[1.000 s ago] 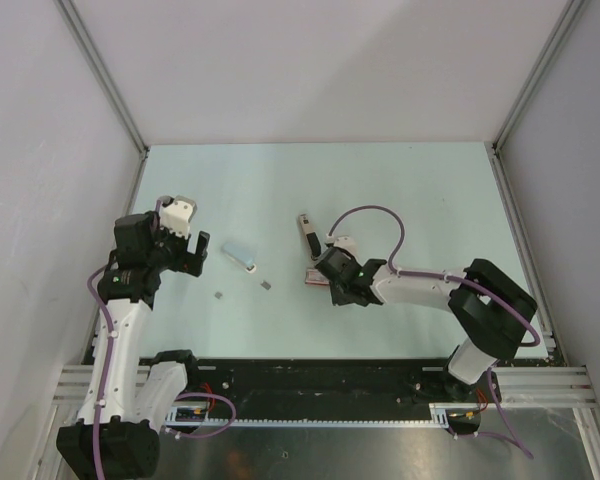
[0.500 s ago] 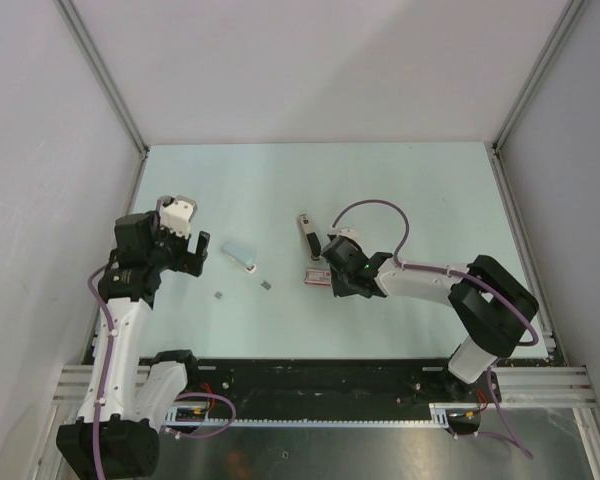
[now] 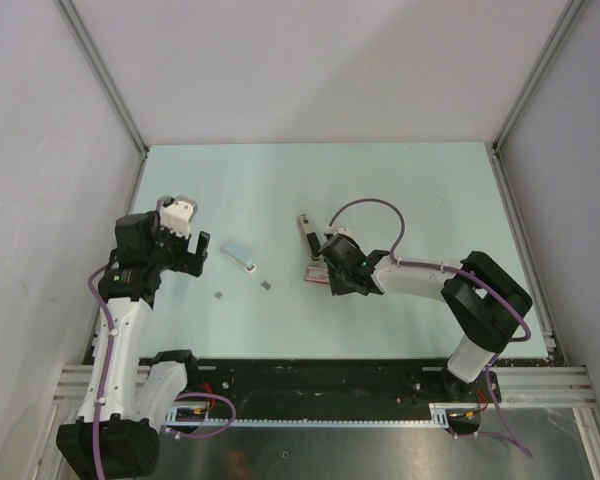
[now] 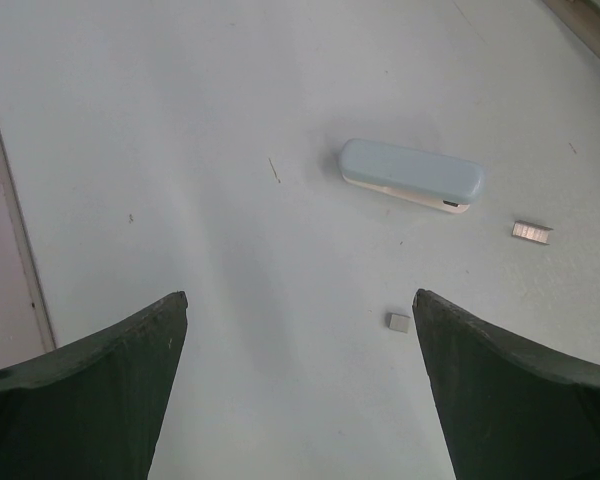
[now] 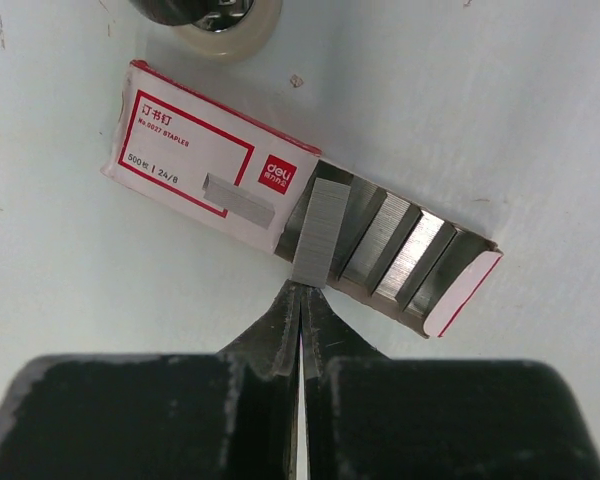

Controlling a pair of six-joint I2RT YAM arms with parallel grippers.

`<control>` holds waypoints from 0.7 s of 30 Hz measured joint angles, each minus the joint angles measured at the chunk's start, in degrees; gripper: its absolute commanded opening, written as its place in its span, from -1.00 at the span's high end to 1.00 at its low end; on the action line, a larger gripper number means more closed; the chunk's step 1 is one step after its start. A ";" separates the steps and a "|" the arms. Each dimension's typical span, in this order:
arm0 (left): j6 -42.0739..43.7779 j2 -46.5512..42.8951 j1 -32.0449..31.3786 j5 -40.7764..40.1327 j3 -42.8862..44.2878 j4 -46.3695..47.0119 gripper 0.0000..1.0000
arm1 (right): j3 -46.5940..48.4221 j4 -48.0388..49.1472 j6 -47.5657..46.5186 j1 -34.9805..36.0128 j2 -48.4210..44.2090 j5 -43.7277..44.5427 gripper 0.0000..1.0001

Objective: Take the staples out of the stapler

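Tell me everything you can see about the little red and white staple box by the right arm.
The small red-and-white cardboard staple box lies flat and diagonal on the pale table. Its white sleeve bears a red border, a red logo and printed text. The inner tray is slid out, showing rows of grey metal staple strips. One strip sits raised above the rest, its near end meeting the shut right tool.

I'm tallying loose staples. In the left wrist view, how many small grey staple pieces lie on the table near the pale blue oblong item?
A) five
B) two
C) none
B: one staple piece lies just right of the pale blue oblong item and a second staple piece lies nearer the camera, both on the table.
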 measured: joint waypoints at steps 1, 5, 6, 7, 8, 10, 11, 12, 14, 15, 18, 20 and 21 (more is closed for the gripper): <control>0.00 0.00 0.00 0.00 -0.04 0.00 -0.99 | 0.02 0.02 -0.11 -0.13 0.00 0.00 1.00; 0.00 -0.02 0.00 0.00 -0.37 0.00 -0.99 | 0.22 0.02 -0.61 -0.66 0.00 0.00 1.00; 0.00 -0.02 0.00 0.00 -0.42 0.00 -0.99 | 0.31 0.02 -0.68 -0.81 0.00 0.00 1.00; 0.00 -0.02 0.00 0.00 -0.46 0.02 -0.99 | 0.35 0.02 -0.81 -0.96 0.00 -0.02 1.00; 0.02 -0.02 0.00 -0.02 -0.50 0.00 -0.99 | 0.44 0.00 -0.85 -1.05 0.00 -0.04 1.00; 0.02 -0.04 0.02 -0.02 -0.57 -0.02 -0.99 | 0.52 -0.02 -0.87 -1.09 0.00 -0.28 1.00; 0.02 -0.04 0.00 -0.02 -0.57 0.00 -0.99 | 0.55 -0.04 -0.87 -1.07 0.00 -0.42 1.00; 0.04 -0.09 0.00 0.00 -0.57 0.00 -0.99 | 0.57 -0.07 -0.87 -1.03 0.00 -0.55 1.00; 0.04 -0.17 0.02 0.00 -0.57 0.02 -0.99 | 0.57 -0.15 -0.87 -0.76 0.00 -0.85 1.00; 0.04 -0.20 0.02 0.00 -0.57 0.00 -0.99 | 0.57 -0.24 -0.87 -0.52 0.00 -0.98 1.00; 0.07 -0.22 0.00 -0.02 -0.57 0.02 -0.99 | 0.57 -0.37 -0.87 0.24 0.00 -1.22 1.00; 0.07 -0.31 0.00 -0.02 -0.57 0.00 -0.99 | 0.57 -0.37 -0.87 0.57 0.00 -1.53 1.00; 0.07 -0.33 0.02 -0.02 -0.57 0.00 -0.99 | 0.59 -0.37 -0.92 0.63 0.00 -1.73 1.00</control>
